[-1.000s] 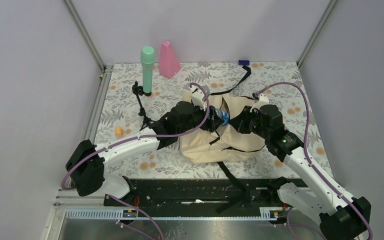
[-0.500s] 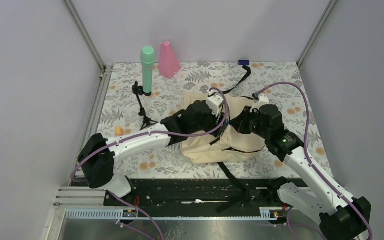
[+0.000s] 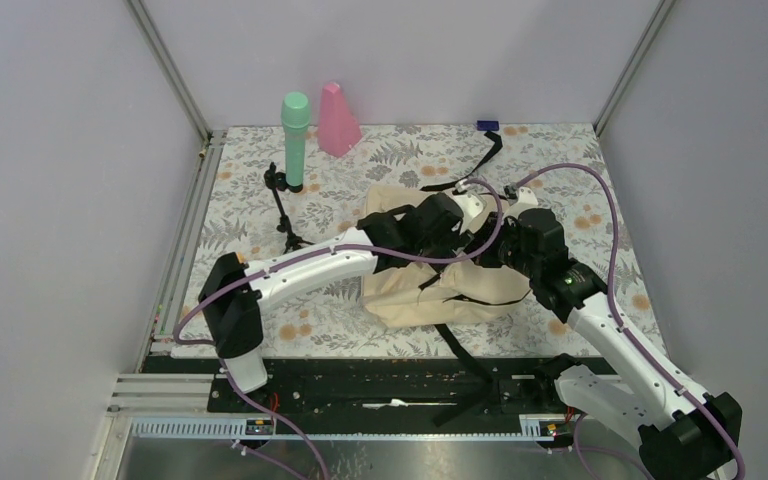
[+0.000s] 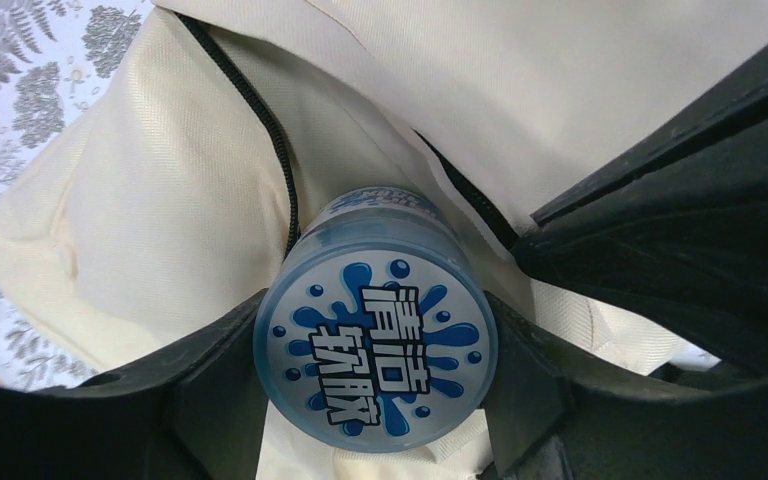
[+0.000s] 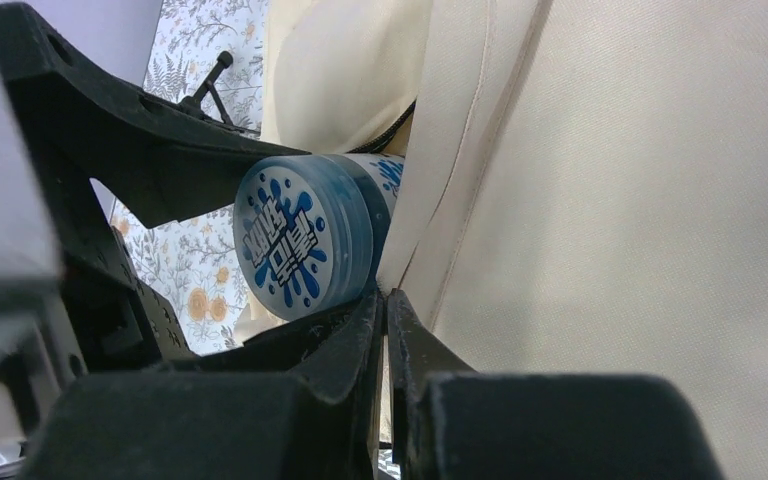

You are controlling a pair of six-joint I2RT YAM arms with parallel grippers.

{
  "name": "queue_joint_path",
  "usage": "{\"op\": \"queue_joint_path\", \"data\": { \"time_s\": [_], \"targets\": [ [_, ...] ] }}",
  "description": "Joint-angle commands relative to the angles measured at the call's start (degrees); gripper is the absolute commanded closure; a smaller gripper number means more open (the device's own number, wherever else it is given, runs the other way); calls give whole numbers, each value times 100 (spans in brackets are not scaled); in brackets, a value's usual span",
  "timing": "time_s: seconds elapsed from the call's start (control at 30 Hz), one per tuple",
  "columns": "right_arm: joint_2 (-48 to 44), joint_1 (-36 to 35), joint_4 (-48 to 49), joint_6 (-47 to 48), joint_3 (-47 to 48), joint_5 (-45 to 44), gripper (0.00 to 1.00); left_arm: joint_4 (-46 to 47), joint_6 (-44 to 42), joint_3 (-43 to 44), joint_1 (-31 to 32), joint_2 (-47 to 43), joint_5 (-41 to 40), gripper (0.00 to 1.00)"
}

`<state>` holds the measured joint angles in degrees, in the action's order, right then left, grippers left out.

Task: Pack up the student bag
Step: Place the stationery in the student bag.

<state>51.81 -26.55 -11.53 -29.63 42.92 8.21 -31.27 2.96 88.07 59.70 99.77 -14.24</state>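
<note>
The student bag [image 3: 430, 295], cream with black straps, lies mid-table. My left gripper [image 3: 475, 222] reaches over it from the left. In the left wrist view the left gripper [image 4: 372, 375] is shut on a round blue jar [image 4: 375, 345] with a splash label, its far end at the black zipper edge of the bag [image 4: 160, 220]. My right gripper [image 3: 497, 245] sits right beside it. In the right wrist view the right gripper [image 5: 388, 300] is shut on a cream edge of the bag [image 5: 610, 200], with the jar [image 5: 300, 245] just left of it.
A green cylinder [image 3: 295, 138] and a pink cone [image 3: 338, 118] stand at the back left. A small black tripod [image 3: 282, 205] stands left of the bag. A black strap [image 3: 482, 158] runs to a blue piece [image 3: 487, 125] at the back.
My left arm has turned its wrist at the bag, keeping the jar beside the right gripper. The right arm has stayed still.
</note>
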Motion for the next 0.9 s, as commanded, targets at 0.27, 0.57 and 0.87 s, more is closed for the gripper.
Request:
{"op": "queue_joint_path", "data": {
  "time_s": [0.27, 0.57, 0.87],
  "targets": [
    [-156, 2, 592, 33, 457, 100, 100, -710, -532, 498, 208, 156, -768, 43],
    [-189, 7, 527, 45, 472, 85, 100, -299, -350, 405, 211, -200, -718, 16],
    [-151, 9, 522, 45, 481, 93, 100, 256, -309, -24, 208, -769, -522, 1]
  ]
}}
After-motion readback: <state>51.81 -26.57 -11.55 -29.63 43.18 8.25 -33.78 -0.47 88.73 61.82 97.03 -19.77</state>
